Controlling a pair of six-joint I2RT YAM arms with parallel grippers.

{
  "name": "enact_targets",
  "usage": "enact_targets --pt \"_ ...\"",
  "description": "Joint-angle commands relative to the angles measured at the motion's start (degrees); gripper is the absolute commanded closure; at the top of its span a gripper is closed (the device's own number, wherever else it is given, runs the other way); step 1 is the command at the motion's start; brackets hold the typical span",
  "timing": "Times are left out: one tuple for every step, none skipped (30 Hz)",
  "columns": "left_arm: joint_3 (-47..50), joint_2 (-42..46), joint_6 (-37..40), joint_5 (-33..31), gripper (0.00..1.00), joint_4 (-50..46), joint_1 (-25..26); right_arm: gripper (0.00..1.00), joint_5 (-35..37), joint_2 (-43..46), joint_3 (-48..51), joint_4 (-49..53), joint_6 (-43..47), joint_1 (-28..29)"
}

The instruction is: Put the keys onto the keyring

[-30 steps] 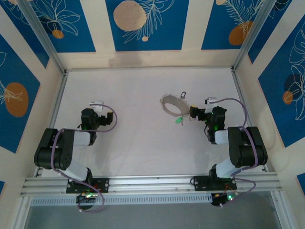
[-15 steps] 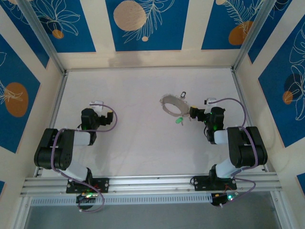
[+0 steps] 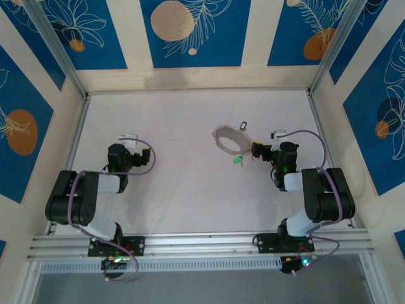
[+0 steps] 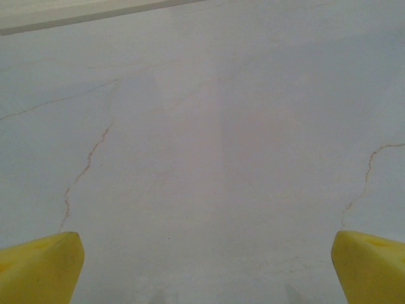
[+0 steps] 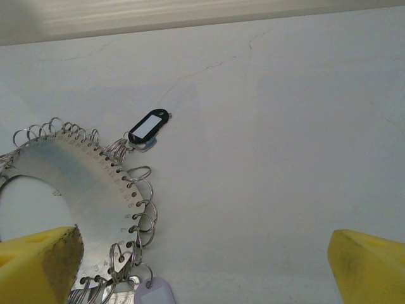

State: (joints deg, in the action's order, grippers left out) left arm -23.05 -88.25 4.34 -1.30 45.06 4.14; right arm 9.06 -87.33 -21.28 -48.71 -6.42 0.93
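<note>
The keyring (image 3: 226,140) is a flat grey metal ring plate lying right of the table's middle, with several small wire rings along its rim. A key with a black, white-labelled tag (image 3: 242,125) hangs off its far edge, and a green tag (image 3: 238,159) lies at its near edge. In the right wrist view the keyring (image 5: 76,180) is at the left, the black tag (image 5: 149,126) is above it, and a lilac tag (image 5: 155,293) is at the bottom. My right gripper (image 3: 276,149) (image 5: 205,253) stands open just right of the keyring, holding nothing. My left gripper (image 3: 130,151) (image 4: 205,253) is open over bare table.
Cream walls with blue panels enclose the white table (image 3: 183,190) on three sides. An aluminium rail (image 3: 202,240) with both arm bases runs along the near edge. Fine cracks mark the table surface (image 4: 85,168).
</note>
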Motion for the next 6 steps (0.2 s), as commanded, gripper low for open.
enact_targets --pt "-0.07 0.18 -1.35 0.25 0.00 2.45 -0.45 0.01 1.57 -0.08 -1.22 -0.38 0.12 0.39" --pt "-0.07 0.19 -1.35 0.25 0.00 2.41 -0.45 0.01 1.54 -0.12 -1.21 -0.38 0.18 0.39" --pt "-0.07 0.19 -1.35 0.25 0.00 2.41 -0.45 0.01 1.57 -0.12 -1.18 -0.42 0.11 0.39" --pt "-0.07 0.18 -1.35 0.25 0.00 2.41 -0.45 0.01 1.52 -0.12 -1.20 -0.42 0.11 0.39" --pt "-0.07 0.19 -1.35 0.25 0.00 2.41 -0.45 0.01 1.55 -0.06 -1.20 -0.42 0.11 0.39" --pt "-0.07 0.18 -1.35 0.25 0.00 2.41 -0.45 0.01 1.54 -0.03 -1.16 -0.49 0.16 0.35"
